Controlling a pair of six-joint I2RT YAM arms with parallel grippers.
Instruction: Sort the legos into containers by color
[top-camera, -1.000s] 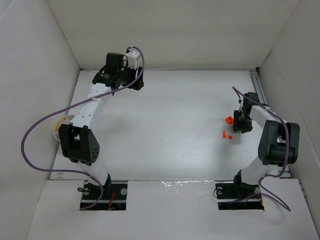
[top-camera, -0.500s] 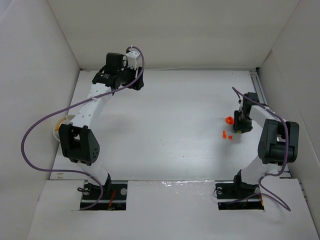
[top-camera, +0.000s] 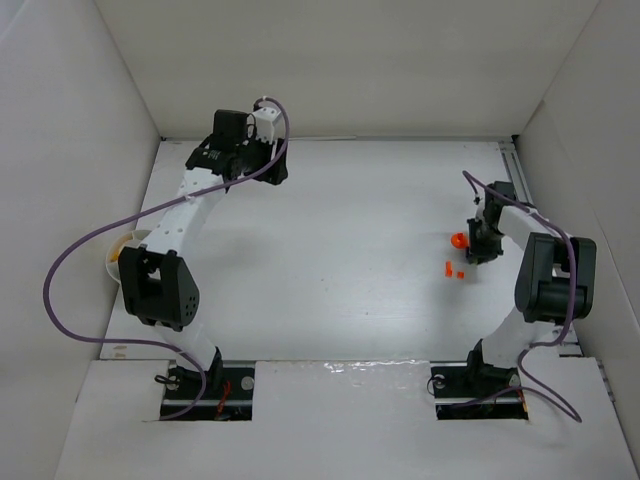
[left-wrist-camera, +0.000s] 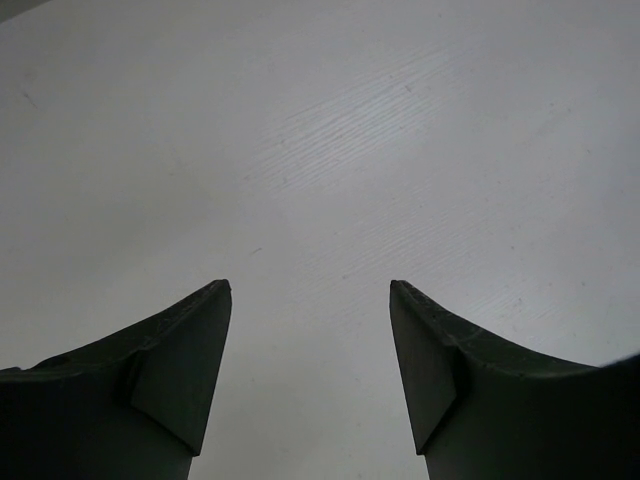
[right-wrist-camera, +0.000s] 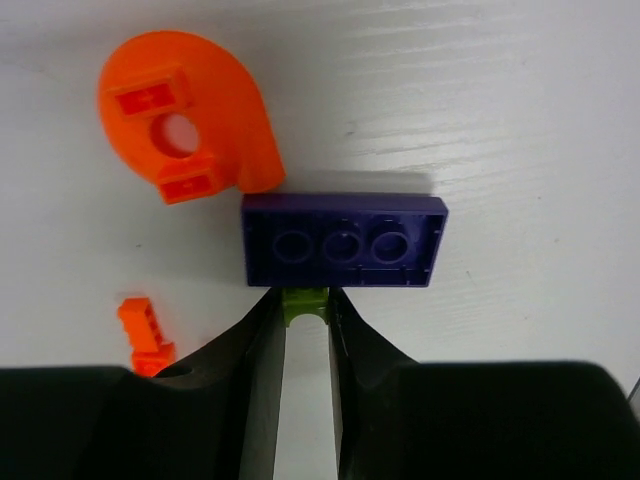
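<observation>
In the right wrist view my right gripper (right-wrist-camera: 305, 295) is shut on a tiny green lego (right-wrist-camera: 305, 308), which sits between the fingertips and touches the near edge of a purple-blue brick (right-wrist-camera: 343, 240) lying studs-down. An orange rounded piece (right-wrist-camera: 185, 115) lies beyond on the left, and small orange bricks (right-wrist-camera: 147, 335) lie beside the left finger. From above, the right gripper (top-camera: 478, 254) is at the right side next to the orange piece (top-camera: 457, 241) and the orange bricks (top-camera: 455, 269). My left gripper (left-wrist-camera: 310, 285) is open over bare floor, left of centre.
A whitish container (top-camera: 114, 258) with something orange-yellow in it sits at the left wall, partly hidden behind the left arm. White walls enclose the floor on three sides. A purple cable loops off each arm.
The right gripper's fingers have closed in onto the green lego. The left arm has stayed put.
</observation>
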